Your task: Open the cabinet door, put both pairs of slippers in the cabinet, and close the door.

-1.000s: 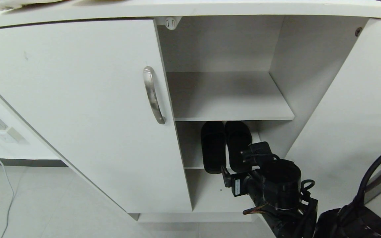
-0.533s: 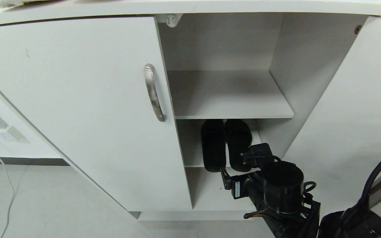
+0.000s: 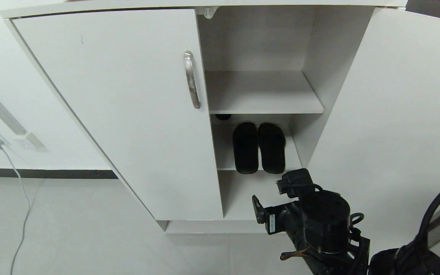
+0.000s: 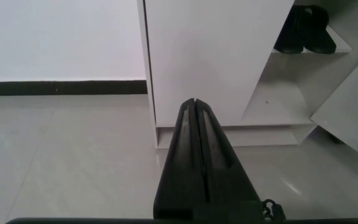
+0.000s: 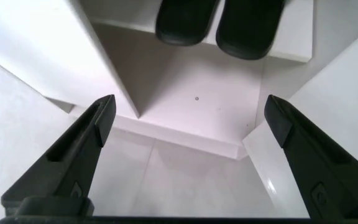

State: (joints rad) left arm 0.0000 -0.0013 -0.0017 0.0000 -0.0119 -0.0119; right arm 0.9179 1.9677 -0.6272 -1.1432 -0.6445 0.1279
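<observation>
The slippers (image 3: 259,147) are lying on the middle shelf (image 3: 224,156) of the cabinet (image 3: 308,61), close side by side. They are sitting far enough in that, as I am judging it, a door can swing past them. I am counting two slippers, so one pair. The task is asking for two pairs, so I am taking the loading as half done.

The right door (image 3: 395,114) is standing wide open, which is keeping the opening free for loading. The left door (image 3: 120,107) is sitting shut, with its handle (image 3: 191,80) next to the opening. I am counting two doors, one handle and three levels inside: the top shelf (image 3: 262,91), the middle shelf and the bottom board. A small dark thing (image 3: 223,116) is sitting at the back of the middle shelf, too hidden for me to name.

My right gripper (image 5: 190,106) is hovering before the opening, lower than the slippers and apart from them. Its jaws are spreading wide and gripping nothing, so I am thinking it is free for the next pair. My left gripper (image 4: 194,109) is hanging over the floor (image 3: 71,229) near the left door, with its fingers pressing together on nothing. I am supposing it is parked out of the way.
</observation>
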